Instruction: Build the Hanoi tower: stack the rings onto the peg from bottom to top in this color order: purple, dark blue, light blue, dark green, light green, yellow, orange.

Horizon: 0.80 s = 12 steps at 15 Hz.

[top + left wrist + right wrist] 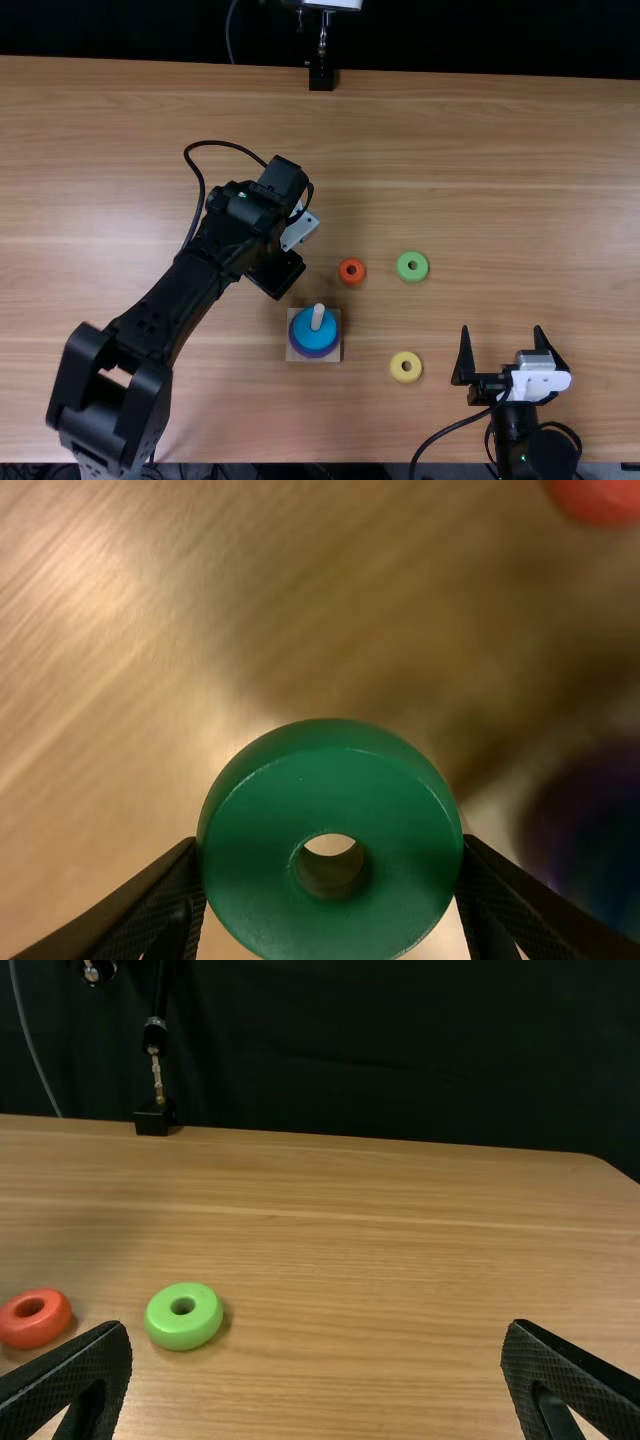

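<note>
Tower building is reaching its fourth ring, by the look of it.
In the top view, a round light blue ring (318, 340) is topping the stack around the pale peg (318, 317); orange (342, 278), light green (403, 272) and yellow rings (398, 375) are lying on the counter (500, 200). In the left wrist view, the left fingers (150, 905) are pinching a thick dark green ring (265, 880), likely needing centring over the peg, then lowering level. In the right wrist view, the right fingers (75, 1375) are standing wide, empty.

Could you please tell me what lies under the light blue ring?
The rim of a purple ring shows below the light blue ring, with the wooden base under that. The rest is covered, so I cannot tell whether a dark blue ring sits between.
</note>
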{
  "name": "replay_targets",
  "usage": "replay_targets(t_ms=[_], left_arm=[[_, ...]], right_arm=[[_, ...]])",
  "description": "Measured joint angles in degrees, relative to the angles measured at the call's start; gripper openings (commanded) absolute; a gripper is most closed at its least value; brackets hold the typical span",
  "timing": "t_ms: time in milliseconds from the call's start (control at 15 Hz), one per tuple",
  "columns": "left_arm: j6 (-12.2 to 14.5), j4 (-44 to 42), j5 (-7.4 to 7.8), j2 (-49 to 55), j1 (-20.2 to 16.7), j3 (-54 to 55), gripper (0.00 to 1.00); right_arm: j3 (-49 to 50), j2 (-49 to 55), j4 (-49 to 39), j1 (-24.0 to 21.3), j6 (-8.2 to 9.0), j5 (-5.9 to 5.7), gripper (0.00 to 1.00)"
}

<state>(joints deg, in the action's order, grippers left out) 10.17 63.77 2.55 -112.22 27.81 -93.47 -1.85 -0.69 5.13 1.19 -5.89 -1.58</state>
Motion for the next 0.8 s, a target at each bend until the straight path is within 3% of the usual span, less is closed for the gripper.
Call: replay_targets(t_ms=[267,533,800], left_arm=[[-1.7,7.4,0.02,9.0,0.0,-3.1,0.00],[-8.6,12.2,-1.09,13.7,2.8,-5.7,0.00],[-12.5,17.7,-2.34,14.5,7.0,-11.1,0.00]], right_arm=[[0.0,0.0,0.0,0.0,0.00,0.00,1.00],[0.0,0.0,0.0,0.0,-0.02,0.02,1.00],[0.0,0.0,0.0,0.0,0.00,0.00,1.00]])
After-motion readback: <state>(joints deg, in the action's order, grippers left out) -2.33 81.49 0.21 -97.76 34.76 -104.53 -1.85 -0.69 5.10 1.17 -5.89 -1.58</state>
